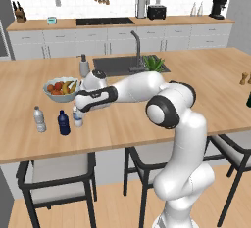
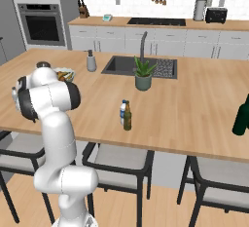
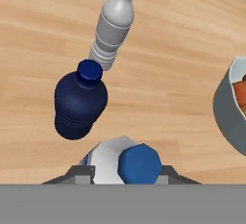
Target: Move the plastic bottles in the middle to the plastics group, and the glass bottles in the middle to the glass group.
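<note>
Locate the gripper (image 1: 78,110) left of the sink (image 1: 122,65) and nearer the front edge of the wooden counter (image 1: 206,80), at the end of the arm stretched low across the top

Note the jaws closed on the held water bottle (image 1: 77,118), one dark fingertip (image 3: 79,172) pressed to each side just below its top; read that top as blue in the hand view (image 3: 139,163)

Cannot tell whether its base touches the counter

Find the navy-blue bottle (image 1: 63,123) just beside the held water bottle, on the side away from the sink, upright and slightly apart from it (image 3: 79,105)

Find the grey-labelled clear bottle (image 1: 39,119) farther again from the sink, upright, near the navy-blue bottle but not touching (image 3: 113,26)

Note the fruit bowl (image 1: 61,89) between this group and the sink, closer to the group; see its grey rim at the edge of the hand view (image 3: 223,107)

Locate the second water bottle (image 2: 123,109) and the olive-brown glass bottle (image 2: 127,116) straight out from the sink toward the front edge, upright, just beside each other, the glass bottle in front

Locate the dark green bottle (image 2: 240,116) far to the right of the sink, upright, well apart from the pair
</note>
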